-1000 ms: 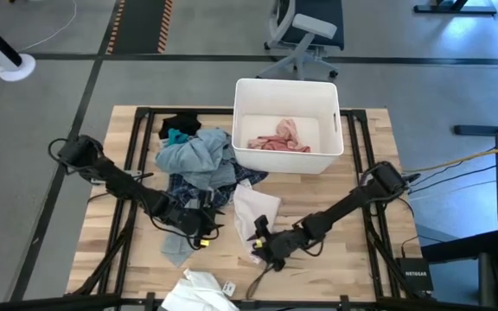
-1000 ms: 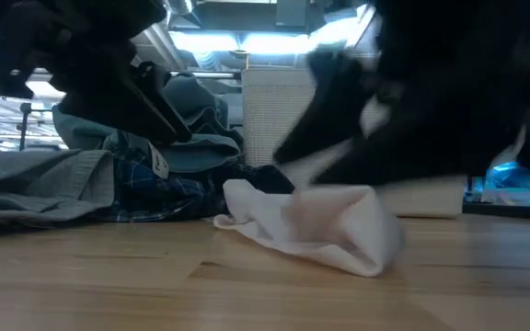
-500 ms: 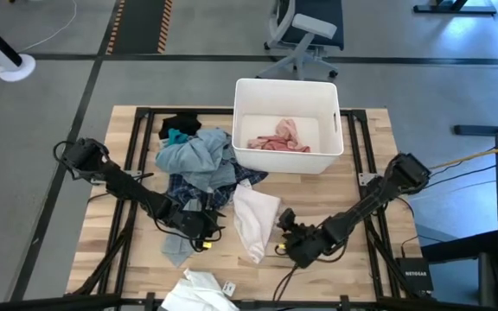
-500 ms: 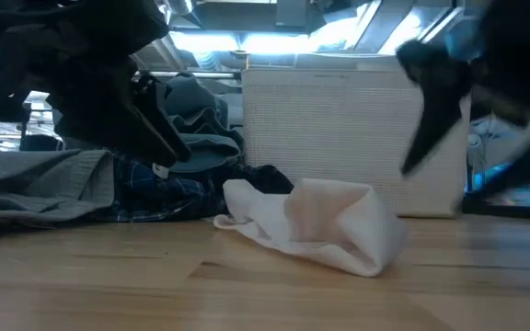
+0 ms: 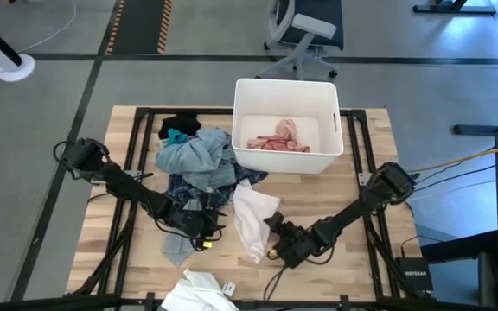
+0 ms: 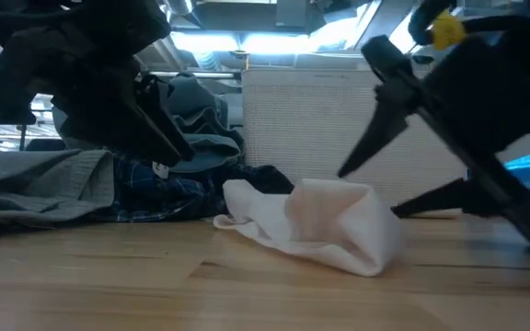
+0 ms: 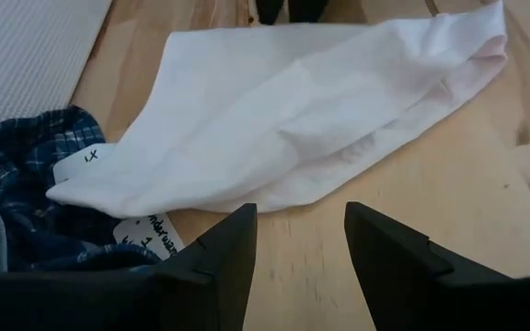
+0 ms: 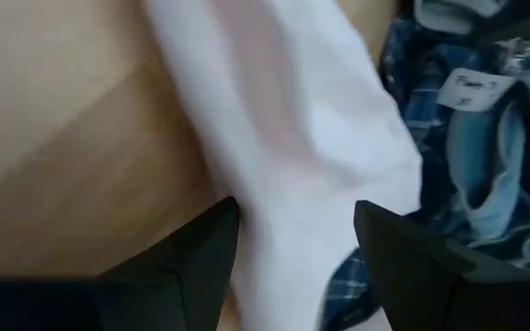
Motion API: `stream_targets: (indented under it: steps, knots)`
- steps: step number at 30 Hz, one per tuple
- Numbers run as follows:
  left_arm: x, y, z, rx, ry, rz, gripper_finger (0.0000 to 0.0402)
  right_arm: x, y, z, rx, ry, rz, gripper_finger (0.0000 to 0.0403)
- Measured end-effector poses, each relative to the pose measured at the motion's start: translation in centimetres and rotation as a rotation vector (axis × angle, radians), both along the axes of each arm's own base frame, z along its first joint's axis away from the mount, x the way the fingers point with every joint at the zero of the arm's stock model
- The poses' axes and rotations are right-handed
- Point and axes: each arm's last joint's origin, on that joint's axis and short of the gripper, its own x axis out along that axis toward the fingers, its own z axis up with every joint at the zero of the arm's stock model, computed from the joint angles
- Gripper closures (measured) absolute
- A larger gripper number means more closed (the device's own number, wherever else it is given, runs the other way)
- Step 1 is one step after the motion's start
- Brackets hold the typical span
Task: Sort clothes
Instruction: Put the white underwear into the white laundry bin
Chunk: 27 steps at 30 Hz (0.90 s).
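Observation:
A white garment point(image 5: 251, 220) lies crumpled on the wooden table point(image 5: 361, 181), in front of a pile of clothes: light blue-grey point(image 5: 195, 155), dark blue plaid point(image 5: 199, 188), teal point(image 5: 177, 136) and black point(image 5: 180, 123). A pink garment point(image 5: 277, 138) lies in the white bin point(image 5: 331, 130). My right gripper point(image 5: 271, 242) stands open at the white garment's near right end point(image 8: 293, 184), one finger on either side of it. Whether it touches the cloth does not show. My left gripper point(image 7: 302, 248) hovers open at the plaid's edge point(image 7: 26, 184), pointing at the white garment point(image 7: 293, 110).
Another white garment with a tag point(image 5: 201, 289) lies at the table's near edge. The bin stands at the far middle. Bare wood point(image 5: 353, 216) lies to the right of the white garment. Black frame rails point(image 5: 137, 147) run along both sides of the table.
My right gripper drew back from the white garment toward the table's right edge, then came back to the garment's near right end, lower down and with its wrist rolled. The white garment lies as it did before.

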Motion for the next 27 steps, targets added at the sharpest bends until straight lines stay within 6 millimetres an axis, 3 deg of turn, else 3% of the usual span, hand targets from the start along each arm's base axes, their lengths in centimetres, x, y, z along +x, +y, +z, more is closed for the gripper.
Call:
stream_targets:
  steps: [12,19,23,27]
  knots:
    - [0.1,0.1,0.0,-0.003,-0.001,0.009,0.0239,2.8,-3.4,0.0,0.171,0.072,0.052,0.0167]
    - [0.0,0.1,0.0,-0.003,0.003,0.009,0.0239,1.9,-2.0,2.3,0.086,0.154,0.068,0.0167]
    - [0.0,0.1,0.0,-0.002,0.005,0.009,0.0239,1.1,-0.8,4.0,0.121,0.175,0.09,0.0167]
    - [0.0,0.1,0.0,-0.002,0.005,0.01,0.0239,0.1,-0.3,4.2,0.119,0.222,0.064,0.0166]
